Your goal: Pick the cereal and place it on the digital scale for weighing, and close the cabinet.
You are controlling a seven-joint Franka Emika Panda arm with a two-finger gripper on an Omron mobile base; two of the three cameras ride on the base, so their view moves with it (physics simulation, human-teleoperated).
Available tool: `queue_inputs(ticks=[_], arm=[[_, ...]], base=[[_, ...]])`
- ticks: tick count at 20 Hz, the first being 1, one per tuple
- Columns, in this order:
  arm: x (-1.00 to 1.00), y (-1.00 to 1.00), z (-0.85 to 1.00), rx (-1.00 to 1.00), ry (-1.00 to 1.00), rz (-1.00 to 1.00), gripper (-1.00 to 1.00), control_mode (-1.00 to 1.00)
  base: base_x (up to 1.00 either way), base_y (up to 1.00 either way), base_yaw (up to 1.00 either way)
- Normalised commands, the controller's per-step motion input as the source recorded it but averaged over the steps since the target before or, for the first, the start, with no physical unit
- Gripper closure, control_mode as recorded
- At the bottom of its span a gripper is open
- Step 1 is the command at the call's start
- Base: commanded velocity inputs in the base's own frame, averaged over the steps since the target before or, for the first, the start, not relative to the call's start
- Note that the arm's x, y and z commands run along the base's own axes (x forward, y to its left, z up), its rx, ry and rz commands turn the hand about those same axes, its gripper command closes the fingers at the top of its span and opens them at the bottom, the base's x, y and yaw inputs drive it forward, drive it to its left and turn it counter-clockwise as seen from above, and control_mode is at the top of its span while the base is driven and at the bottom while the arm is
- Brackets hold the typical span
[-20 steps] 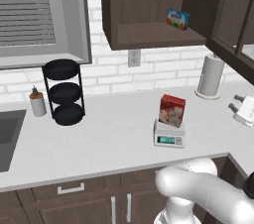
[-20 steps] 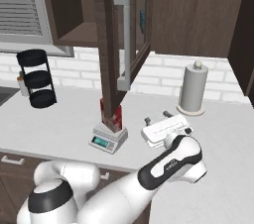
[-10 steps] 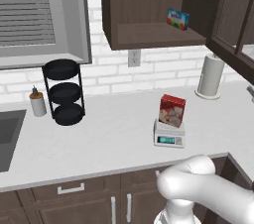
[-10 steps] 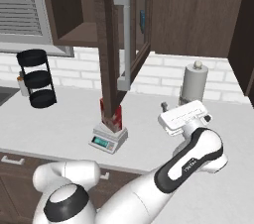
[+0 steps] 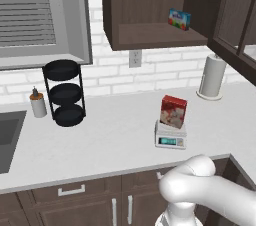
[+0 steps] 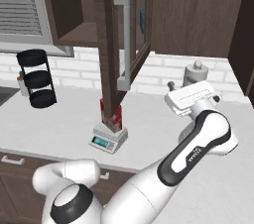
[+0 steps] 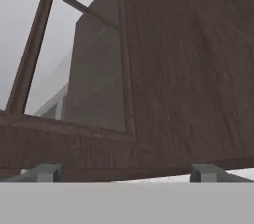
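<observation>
The cereal (image 5: 173,112), an upright red box, stands on the digital scale (image 5: 170,137); nothing grips it. From the right base view the cereal (image 6: 117,117) is partly hidden behind the open cabinet door (image 6: 106,44) with its long metal handle (image 6: 122,39), and the scale (image 6: 108,138) sits below. My gripper (image 6: 191,97) hangs above the counter, right of the door and in front of the paper towel roll. In the hand view the gripper (image 7: 125,173) is open with nothing between its fingertips, facing the door's wood frame and glass panes (image 7: 59,69).
A small blue-and-green box (image 5: 179,18) lies on the open cabinet's shelf. A paper towel roll (image 5: 212,76) stands at the back right. A black tiered rack (image 5: 64,93), a soap bottle (image 5: 37,104) and a sink (image 5: 7,135) are at the left.
The hand has risen and swung right, from low over the counter beside the scale to in front of the paper towel roll. The cereal and scale have not moved.
</observation>
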Motion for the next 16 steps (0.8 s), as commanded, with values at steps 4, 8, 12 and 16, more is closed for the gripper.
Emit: queue_inputs(ticks=[4,8,12,16], arm=[[-0.13,0.40,0.78,0.00,-0.01,0.00,-1.00,-1.00],[-0.14,0.73,0.75,0.00,-0.01,0.00,-1.00,-1.00],[-0.32,0.91,0.72,0.00,-0.03,0.00,-1.00,-1.00],[-0.61,0.82,0.70,0.00,-0.04,0.00,-1.00,-1.00]], base=[[0.00,0.00,0.00],[0.00,0.00,0.00],[0.00,0.00,0.00],[0.00,0.00,0.00]])
